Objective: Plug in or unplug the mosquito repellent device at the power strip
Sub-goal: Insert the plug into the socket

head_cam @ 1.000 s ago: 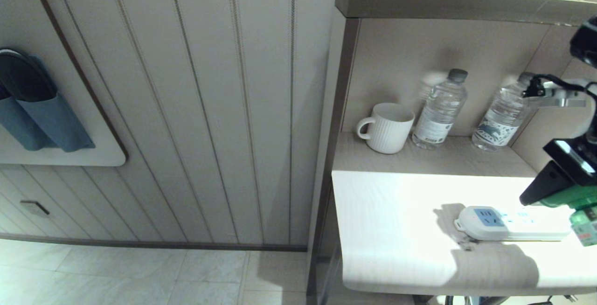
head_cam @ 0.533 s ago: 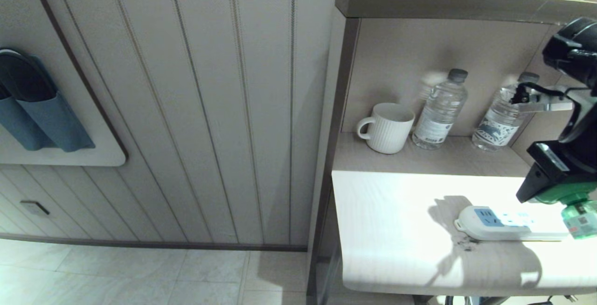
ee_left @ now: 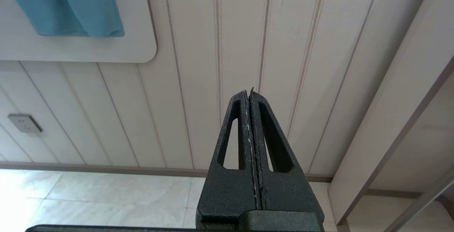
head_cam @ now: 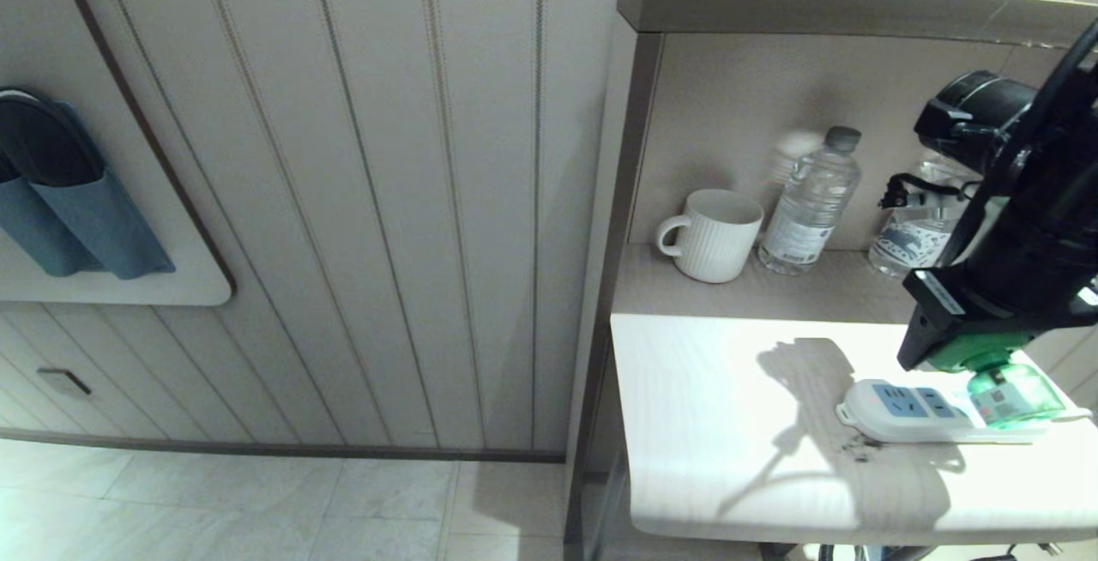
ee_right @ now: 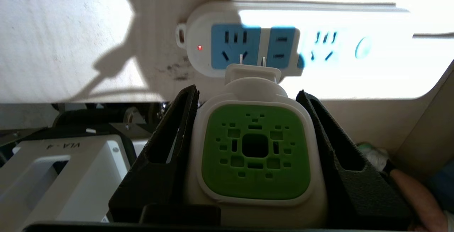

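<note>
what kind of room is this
Probably a hotel or guest room: slippers hang in a wall pocket, and a shelf nook holds a mug and water bottles beside a paneled wall.

White ribbed mug (head_cam: pixel 710 234) stands upright at the left end of the recessed shelf (head_cam: pixel 772 291), handle toward the shelf's left edge. Just beside it, a clear water bottle (head_cam: pixel 811 201) with a dark cap stands against the back panel; a second clear bottle (head_cam: pixel 913 231), partly hidden, stands near the shelf's right end. White tabletop (head_cam: pixel 712 424) lies in front of the shelf, with small dark specks (head_cam: pixel 858 449) toward its front edge. Panelled wall (head_cam: pixel 386 201) carries a white board (head_cam: pixel 111 286) bearing blue slippers (head_cam: pixel 69 192). A small wall plate (head_cam: pixel 62 383) sits below it. Pale tiled floor (head_cam: pixel 257 501).
</note>
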Robot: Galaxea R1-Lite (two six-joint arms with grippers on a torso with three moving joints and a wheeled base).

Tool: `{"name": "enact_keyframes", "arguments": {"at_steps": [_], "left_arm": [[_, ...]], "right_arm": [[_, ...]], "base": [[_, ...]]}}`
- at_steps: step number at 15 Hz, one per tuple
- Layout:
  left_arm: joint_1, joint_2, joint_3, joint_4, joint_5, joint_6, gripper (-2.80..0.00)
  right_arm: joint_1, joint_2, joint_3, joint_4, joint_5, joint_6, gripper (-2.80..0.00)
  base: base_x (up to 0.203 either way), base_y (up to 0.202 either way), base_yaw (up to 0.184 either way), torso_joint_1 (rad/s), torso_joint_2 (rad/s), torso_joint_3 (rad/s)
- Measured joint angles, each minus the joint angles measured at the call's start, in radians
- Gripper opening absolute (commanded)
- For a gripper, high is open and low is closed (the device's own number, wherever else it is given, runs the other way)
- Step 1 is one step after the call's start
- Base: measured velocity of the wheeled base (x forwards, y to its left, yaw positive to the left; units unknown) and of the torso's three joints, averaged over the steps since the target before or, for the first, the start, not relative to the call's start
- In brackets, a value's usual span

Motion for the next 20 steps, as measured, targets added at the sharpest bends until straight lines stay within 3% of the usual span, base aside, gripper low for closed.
{"name": "enact_keyframes", "arguments": {"at_steps": [7, 13, 20], "left_arm": [[0.0, 0.0, 0.0, 0.0, 0.0, 0.0, -2.8], [0.0, 0.0, 0.0, 0.0, 0.0, 0.0, -2.8], [0.0, 0.0, 0.0, 0.0, 0.0, 0.0, -2.8]], "right_arm": [[-0.005, 0.007, -0.012, 0.053, 0.005, -0.013, -2.8], [0.042, -0.04, -0.028, 0.054, -0.005, -0.086, -2.8], [0.036, -0.012, -0.022, 0.054, 0.005, -0.074, -2.8]], "base": [[0.0, 0.0, 0.0, 0.0, 0.0, 0.0], [0.0, 0.0, 0.0, 0.0, 0.0, 0.0], [0.0, 0.0, 0.0, 0.0, 0.0, 0.0]]}}
